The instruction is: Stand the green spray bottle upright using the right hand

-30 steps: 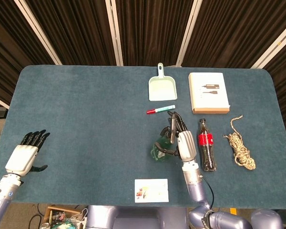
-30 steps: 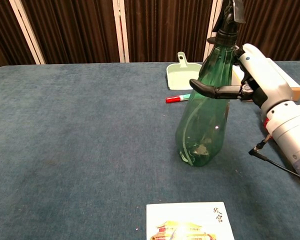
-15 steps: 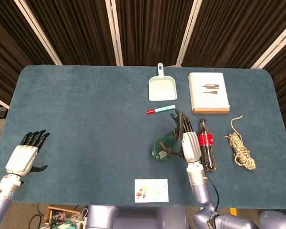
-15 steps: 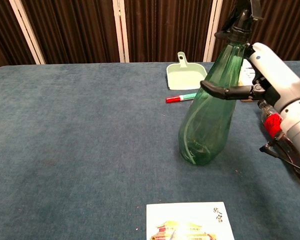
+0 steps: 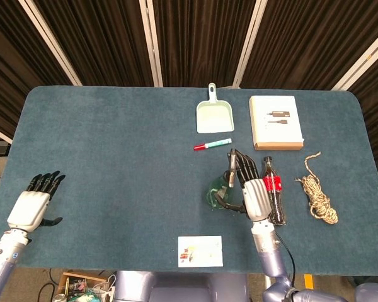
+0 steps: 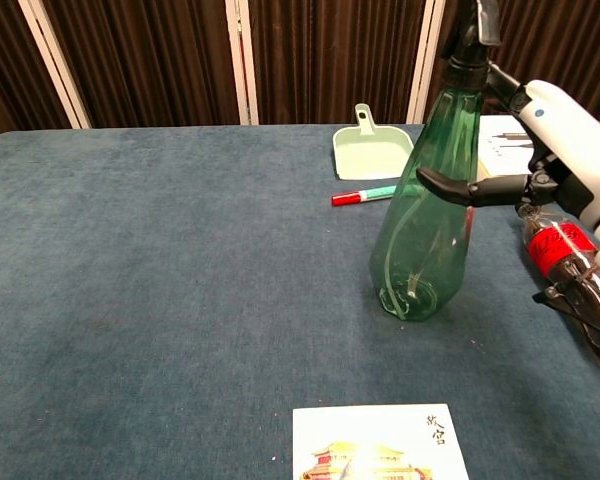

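Note:
The green spray bottle [image 6: 427, 215] stands almost upright on the blue table, its black trigger head at the top leaning slightly right. My right hand [image 6: 563, 143] grips its upper body from the right, thumb across the front. From the head view the bottle [image 5: 218, 191] shows just left of the right hand [image 5: 252, 191]. My left hand [image 5: 33, 205] hovers open at the table's near left edge, far from the bottle.
A cola bottle [image 5: 274, 200] lies right beside the right hand, a rope coil [image 5: 317, 195] further right. A red-capped marker [image 5: 211, 145], a pale green dustpan [image 5: 214, 114] and a white box [image 5: 276, 121] lie behind. A printed card [image 5: 200, 250] sits near the front edge.
The right hand has carried the bottle a little to the right, toward the cola bottle, and the bottle stands straighter than before. The left hand has not moved.

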